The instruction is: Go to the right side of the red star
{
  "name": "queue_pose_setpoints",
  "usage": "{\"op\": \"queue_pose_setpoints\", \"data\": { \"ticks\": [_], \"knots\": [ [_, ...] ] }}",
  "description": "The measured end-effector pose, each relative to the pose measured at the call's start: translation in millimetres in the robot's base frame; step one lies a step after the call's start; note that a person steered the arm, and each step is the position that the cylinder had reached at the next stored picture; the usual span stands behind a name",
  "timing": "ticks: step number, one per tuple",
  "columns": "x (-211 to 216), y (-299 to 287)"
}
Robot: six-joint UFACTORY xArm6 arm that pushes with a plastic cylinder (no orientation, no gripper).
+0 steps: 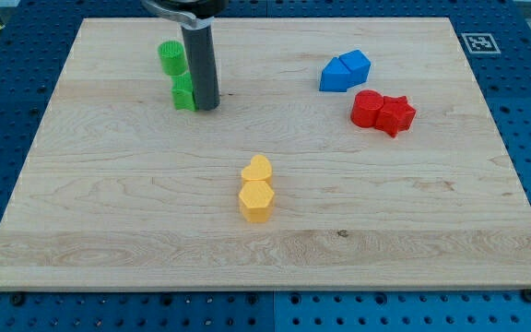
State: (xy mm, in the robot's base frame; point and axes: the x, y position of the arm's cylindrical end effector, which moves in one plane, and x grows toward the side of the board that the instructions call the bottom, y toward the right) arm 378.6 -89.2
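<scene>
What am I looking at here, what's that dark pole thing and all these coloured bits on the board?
One camera looks down at a wooden board. The dark pole is a robot arm's rod; it grips nothing, it only pushes blocks with my tip. The tip sits right beside a green block, on its right in the view, with a green cylinder above. Two blue blocks and two red blocks, one the red star, lie toward the view's right. Two yellow blocks sit mid-board. Nothing is held.

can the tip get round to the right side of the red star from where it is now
Probably yes. My tip sits beside the green blocks at the view's upper left. The red star lies far right, touching another red block, with blue blocks above. Bare board below lets it loop round.
</scene>
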Motion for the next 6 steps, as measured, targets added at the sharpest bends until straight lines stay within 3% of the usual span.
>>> {"op": "queue_pose_setpoints", "data": {
  "ticks": [3, 5, 6],
  "knots": [
    [2.8, -2.4],
    [80.9, 91.4],
    [88.7, 103.6]
  ]
}}
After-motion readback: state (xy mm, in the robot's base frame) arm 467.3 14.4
